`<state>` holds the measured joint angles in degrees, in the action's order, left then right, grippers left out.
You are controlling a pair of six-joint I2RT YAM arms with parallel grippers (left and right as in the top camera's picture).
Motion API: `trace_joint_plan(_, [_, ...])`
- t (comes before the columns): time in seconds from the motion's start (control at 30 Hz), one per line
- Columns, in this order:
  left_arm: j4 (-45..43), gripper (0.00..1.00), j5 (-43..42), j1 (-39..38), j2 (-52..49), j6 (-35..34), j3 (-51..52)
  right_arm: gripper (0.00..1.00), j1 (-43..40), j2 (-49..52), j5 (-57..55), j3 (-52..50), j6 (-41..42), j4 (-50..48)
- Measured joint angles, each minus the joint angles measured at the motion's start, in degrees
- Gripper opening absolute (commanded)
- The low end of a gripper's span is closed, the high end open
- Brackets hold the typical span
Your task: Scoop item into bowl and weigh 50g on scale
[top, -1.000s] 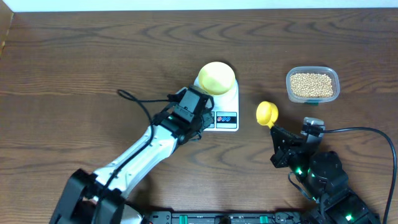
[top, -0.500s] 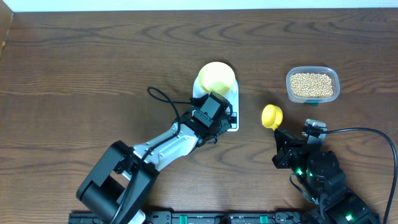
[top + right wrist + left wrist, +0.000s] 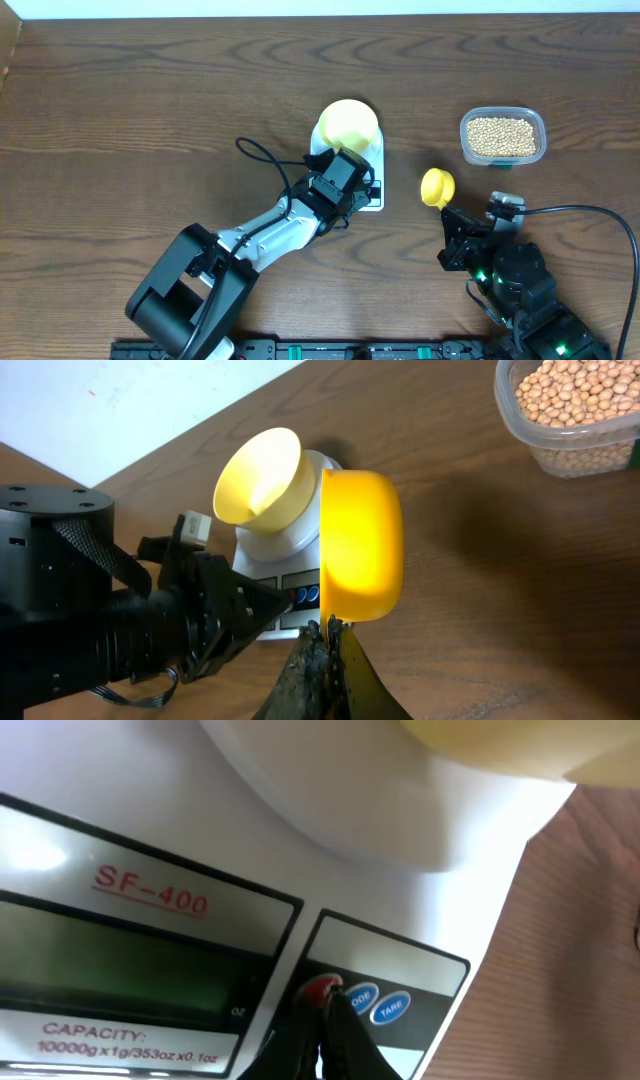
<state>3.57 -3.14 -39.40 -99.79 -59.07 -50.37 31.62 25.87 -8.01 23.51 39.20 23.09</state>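
The left gripper [image 3: 358, 193] is squeezed tight shut, with nothing in it. Its two tips are pushed together like one pointy finger. In the left wrist view the tips [image 3: 325, 1008] touch the small round red button [image 3: 320, 986] on the front of the white flat plastic kitchen scale [image 3: 150, 840]. Two little blue buttons [image 3: 378, 1002] sit just to the right of the tips. The screen to the left of the tips looks dark, and I cannot read any numbers on it.

Just past the tips, the small round pale-yellow bowl [image 3: 347, 123] sits on the round top of the scale [image 3: 374, 152]. From the right wrist view the bowl [image 3: 258, 478] looks empty.

So I think the step now is waking up the scale, or setting it to nothing with the bowl on top. No scooping is done yet.

The right gripper [image 3: 447, 208] is pinched shut on the handle of the bright yellow plastic scoop [image 3: 436, 185]. The scoop [image 3: 360, 545] sticks out in front of its fingers and looks empty.

The clear plastic tub [image 3: 463, 135] is ahead of that gripper and off to its right, apart from the scoop. It is full of small round tan beans [image 3: 502, 137].

Next, I think the left gripper should lift off the button. Then the right gripper should reach to the tub, dip the scoop into the beans, and carry some to the bowl.
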Motion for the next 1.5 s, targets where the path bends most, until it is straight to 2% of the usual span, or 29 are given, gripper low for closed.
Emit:
trace_joint_plan(0.33, [-2.75,0.07,1.99,0.00,-0.22,1.09,0.00,0.01,0.00,0.00,-0.46,0.00,0.00,0.15])
trace_joint_plan(1.5, [-2.16,0.07,1.99,0.00,-0.94,1.88,-0.15,0.01,0.00,0.00,-1.05,0.00,0.00,1.01])
